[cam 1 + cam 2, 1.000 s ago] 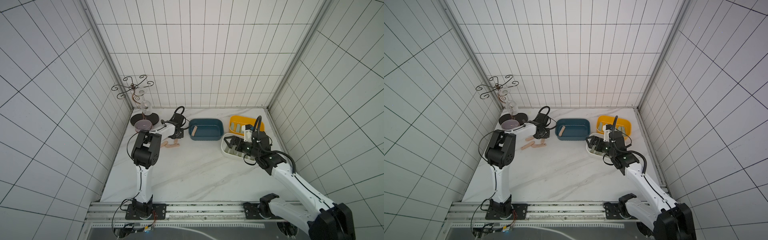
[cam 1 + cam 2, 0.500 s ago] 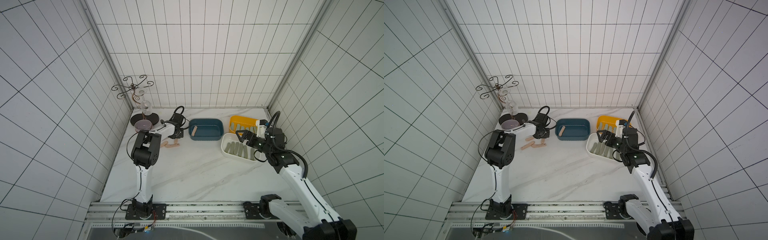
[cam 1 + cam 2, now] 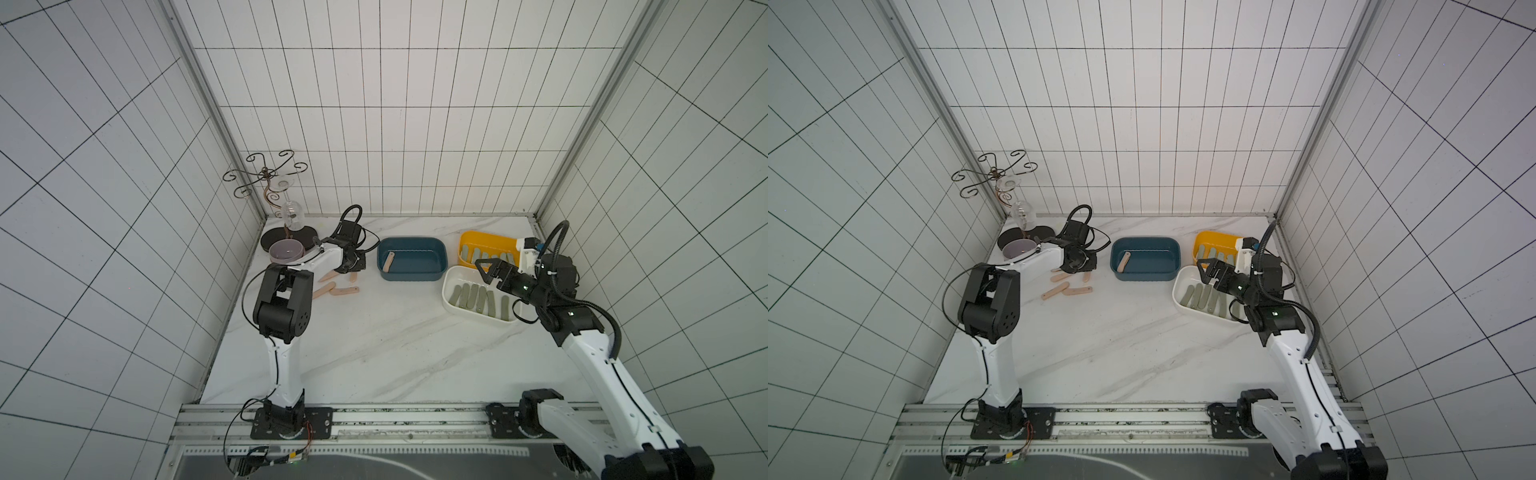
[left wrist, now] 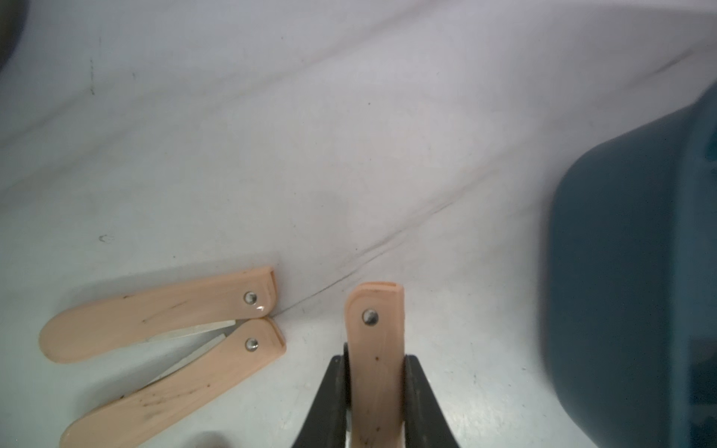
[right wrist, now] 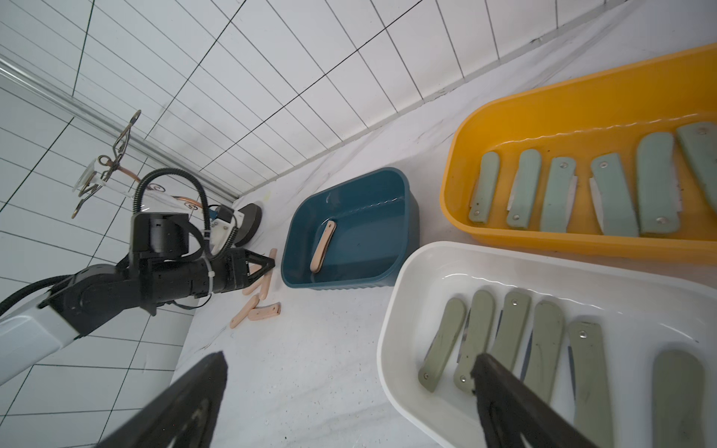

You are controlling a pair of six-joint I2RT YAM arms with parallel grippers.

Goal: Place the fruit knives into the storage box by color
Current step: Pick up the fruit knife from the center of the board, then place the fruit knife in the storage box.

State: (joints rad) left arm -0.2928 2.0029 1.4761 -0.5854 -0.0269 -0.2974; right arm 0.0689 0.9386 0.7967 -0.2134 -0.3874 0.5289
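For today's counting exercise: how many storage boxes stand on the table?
3: blue box mid-back, yellow box back right, white box just in front of it. None seem hidden.

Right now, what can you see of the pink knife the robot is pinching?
The peach-pink folding knife is a flat, oblong handle, plastic-looking, with a silver rivet near its squared end and small dark scuffs. No blade shows. The shut left gripper pinches its two long edges over the marble tabletop, near the blue box.

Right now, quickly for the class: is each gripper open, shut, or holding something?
Left gripper: shut on a peach-pink knife.
Right gripper: open, holding nothing.
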